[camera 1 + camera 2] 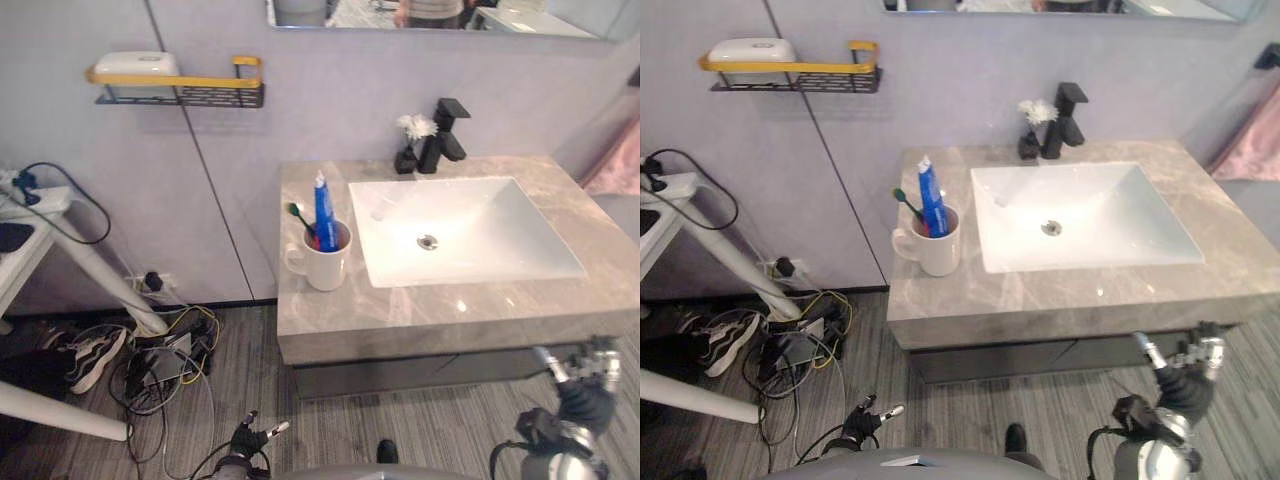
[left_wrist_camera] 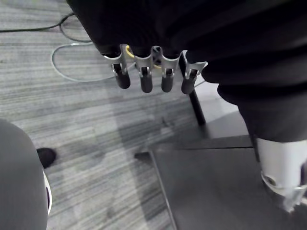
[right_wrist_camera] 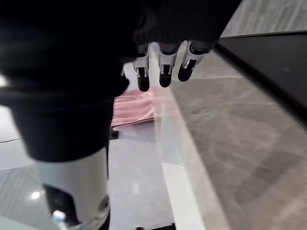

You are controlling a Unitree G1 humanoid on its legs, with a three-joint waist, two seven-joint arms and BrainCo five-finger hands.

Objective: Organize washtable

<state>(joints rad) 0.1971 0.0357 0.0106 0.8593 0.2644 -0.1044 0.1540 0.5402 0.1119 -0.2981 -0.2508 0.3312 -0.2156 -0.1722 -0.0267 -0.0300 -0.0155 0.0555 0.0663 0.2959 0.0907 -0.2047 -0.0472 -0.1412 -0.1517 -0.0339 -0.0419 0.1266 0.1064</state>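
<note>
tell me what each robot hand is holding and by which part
Nothing is held: the left robot hand and the right robot hand both hang empty, fingers relaxed.

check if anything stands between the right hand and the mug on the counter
Nothing on the counter top does. The right hand hangs open below the front edge, so it must clear that edge first. From there to the mug lie bare marble and the sunken sink.

A bathroom: marble washtable [image 1: 450, 312] with white sink [image 1: 490, 235], black faucet [image 1: 446, 136], toothbrush mug [image 1: 326, 268] and wall mirror [image 1: 450, 14].
</note>
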